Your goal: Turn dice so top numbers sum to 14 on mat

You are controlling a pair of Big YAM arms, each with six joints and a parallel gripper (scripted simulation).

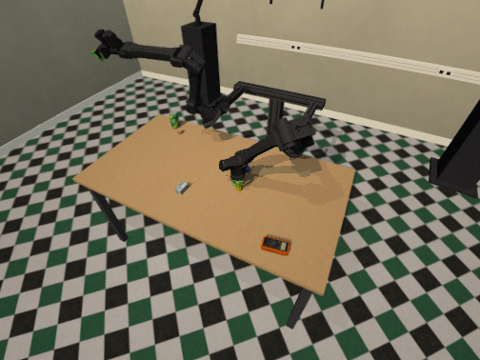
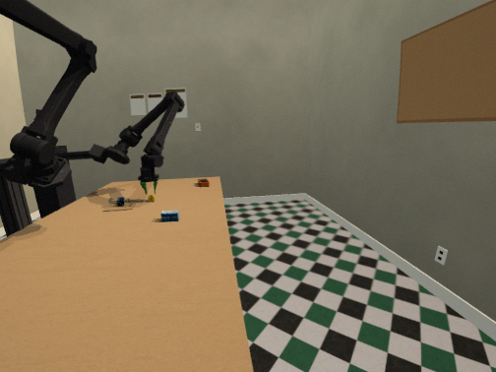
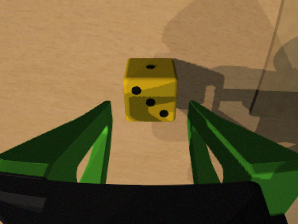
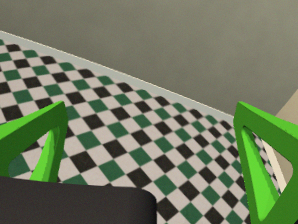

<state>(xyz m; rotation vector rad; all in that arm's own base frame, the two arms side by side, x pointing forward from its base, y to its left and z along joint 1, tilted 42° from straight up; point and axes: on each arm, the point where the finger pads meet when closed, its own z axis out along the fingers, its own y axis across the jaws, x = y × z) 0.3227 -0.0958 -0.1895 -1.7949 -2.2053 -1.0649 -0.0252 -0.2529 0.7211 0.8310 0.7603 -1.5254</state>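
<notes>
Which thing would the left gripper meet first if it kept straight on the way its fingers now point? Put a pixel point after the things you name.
Most likely the yellow die [image 1: 239, 188] [image 2: 151, 199] [image 3: 150, 99], just ahead of the left gripper [image 1: 237, 183] [image 2: 149, 192] [image 3: 149, 110]. The exact gap is unclear, so the fingers might pass either side and reach the table [image 1: 214, 210] [image 2: 148, 295] [image 3: 60, 60].
</notes>
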